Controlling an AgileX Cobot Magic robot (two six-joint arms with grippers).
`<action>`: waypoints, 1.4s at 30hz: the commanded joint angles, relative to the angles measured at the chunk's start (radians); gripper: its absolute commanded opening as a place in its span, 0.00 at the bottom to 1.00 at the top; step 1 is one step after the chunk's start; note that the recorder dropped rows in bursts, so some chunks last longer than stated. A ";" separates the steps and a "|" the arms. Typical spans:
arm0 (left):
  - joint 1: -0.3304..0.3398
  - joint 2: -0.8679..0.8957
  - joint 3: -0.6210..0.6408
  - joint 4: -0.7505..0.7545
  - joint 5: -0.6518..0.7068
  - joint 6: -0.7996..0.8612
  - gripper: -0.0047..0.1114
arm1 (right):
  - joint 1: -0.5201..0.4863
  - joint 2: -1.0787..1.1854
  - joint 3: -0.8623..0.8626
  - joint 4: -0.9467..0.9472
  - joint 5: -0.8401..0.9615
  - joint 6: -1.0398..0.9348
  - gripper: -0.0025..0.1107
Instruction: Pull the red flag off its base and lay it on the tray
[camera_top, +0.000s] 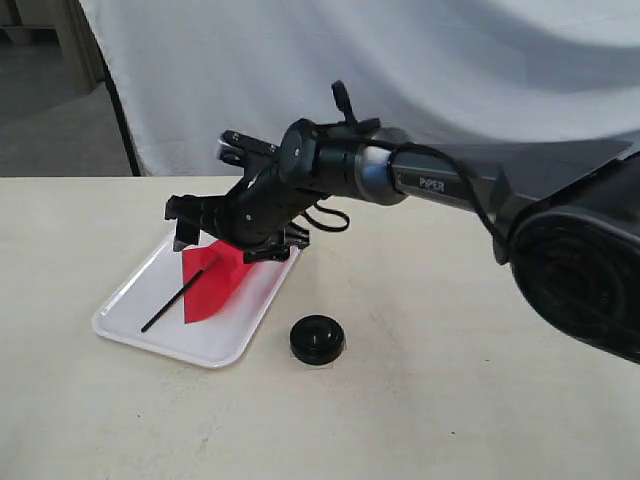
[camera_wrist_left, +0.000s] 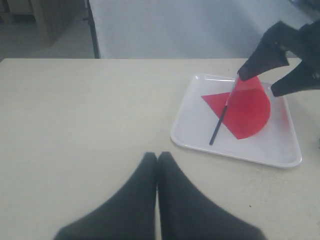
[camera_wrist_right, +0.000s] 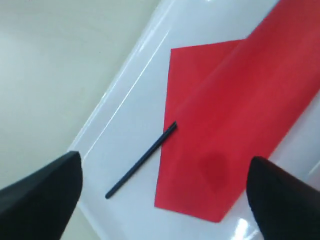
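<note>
Red flag (camera_top: 212, 285) on tray (camera_top: 130, 315), stick (camera_top: 170, 308) half hidden

The right arm (camera_top: 330, 160) is a matte black jointed tube with a silver-grey ring (camera_top: 375, 174) at one joint, white "PIPER" lettering (camera_top: 432, 185) on its shell and a thin black cable (camera_top: 340, 226) looping underneath; the right claw (camera_wrist_right: 164, 162) and left claw (camera_wrist_left: 156, 157) have smooth matte black tapering fingers (camera_wrist_left: 187, 210)

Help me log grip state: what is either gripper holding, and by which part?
Nothing. The right gripper stands open over the red flag, which rests on the tray; the left gripper is shut on nothing.
</note>
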 joint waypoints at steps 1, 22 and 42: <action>-0.004 -0.001 0.002 0.000 -0.003 0.001 0.04 | -0.004 -0.068 -0.006 -0.193 0.131 -0.069 0.60; -0.004 -0.001 0.002 0.000 -0.003 0.001 0.04 | -0.301 -0.480 0.426 -0.451 0.564 -0.151 0.04; -0.004 -0.001 0.002 0.000 -0.003 0.001 0.04 | -0.820 -1.156 1.084 -0.381 0.074 -0.052 0.04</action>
